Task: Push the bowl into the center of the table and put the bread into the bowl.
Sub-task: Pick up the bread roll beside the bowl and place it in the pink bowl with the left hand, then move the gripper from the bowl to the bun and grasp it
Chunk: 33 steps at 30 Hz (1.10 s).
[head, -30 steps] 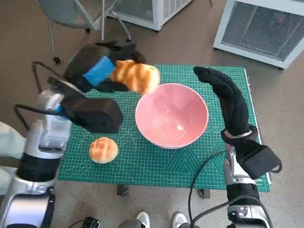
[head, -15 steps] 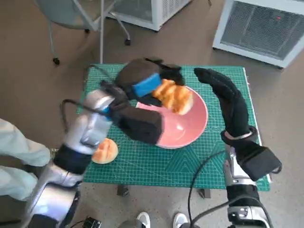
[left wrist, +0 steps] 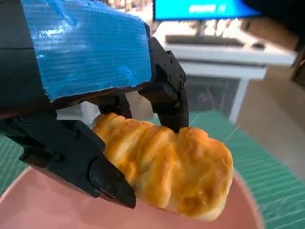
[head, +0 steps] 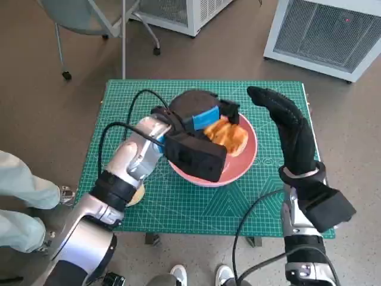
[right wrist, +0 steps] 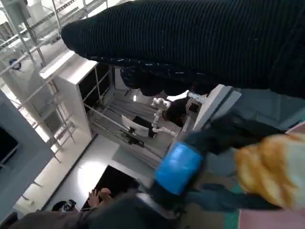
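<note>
While your left hand (head: 199, 116) reaches across the table (head: 113, 101) over the pink bowl (head: 245, 159), its fingers (left wrist: 164, 98) grip the long bread (head: 227, 134) from both sides. Half a second ago it hung higher near the bowl's twelve o'clock rim; now it sits lower, inside the bowl. Its long axis runs from ten toward four o'clock. Your right hand (head: 286, 122) stands beside the bowl at three o'clock, fingers extended, holding nothing. A round bun (head: 136, 193) lies at seven o'clock.
</note>
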Motion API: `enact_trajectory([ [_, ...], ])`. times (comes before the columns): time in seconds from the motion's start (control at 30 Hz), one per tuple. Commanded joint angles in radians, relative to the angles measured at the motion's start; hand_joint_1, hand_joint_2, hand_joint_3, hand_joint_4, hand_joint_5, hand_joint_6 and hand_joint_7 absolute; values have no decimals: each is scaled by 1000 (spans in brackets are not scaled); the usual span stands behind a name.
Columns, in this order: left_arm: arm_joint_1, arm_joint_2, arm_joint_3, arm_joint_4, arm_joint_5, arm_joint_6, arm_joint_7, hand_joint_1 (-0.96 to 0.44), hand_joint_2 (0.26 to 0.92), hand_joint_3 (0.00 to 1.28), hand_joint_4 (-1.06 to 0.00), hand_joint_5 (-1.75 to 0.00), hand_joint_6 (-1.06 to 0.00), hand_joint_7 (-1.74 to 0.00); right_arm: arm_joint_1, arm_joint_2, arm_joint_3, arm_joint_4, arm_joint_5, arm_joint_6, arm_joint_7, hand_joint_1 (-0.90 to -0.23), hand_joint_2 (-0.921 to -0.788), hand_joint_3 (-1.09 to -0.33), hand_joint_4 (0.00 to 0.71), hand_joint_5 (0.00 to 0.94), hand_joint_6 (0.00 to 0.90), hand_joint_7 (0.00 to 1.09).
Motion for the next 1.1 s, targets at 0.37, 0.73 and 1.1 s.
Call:
enact_trajectory([
  [0.37,6,5,23,-7,-40,51,-75,12,829,40,-297,-310,-318,-285,17,9,5,23,-17,3,-31,-745,-921,-801,133,0,-1,409],
  [0.73,130,139,85,-349,-63,74,-175,-255,756,1,-71,-12,-235,-24,7,19,18,34,-24,2,-45,-752,-921,-798,134,1,-1,411],
  [1.1,394,401,346,-815,-182,-62,-173,-409,748,0,-152,-15,-304,-32,-21,23,19,66,3,3,-26,-750,-921,-795,137,2,-1,411],
])
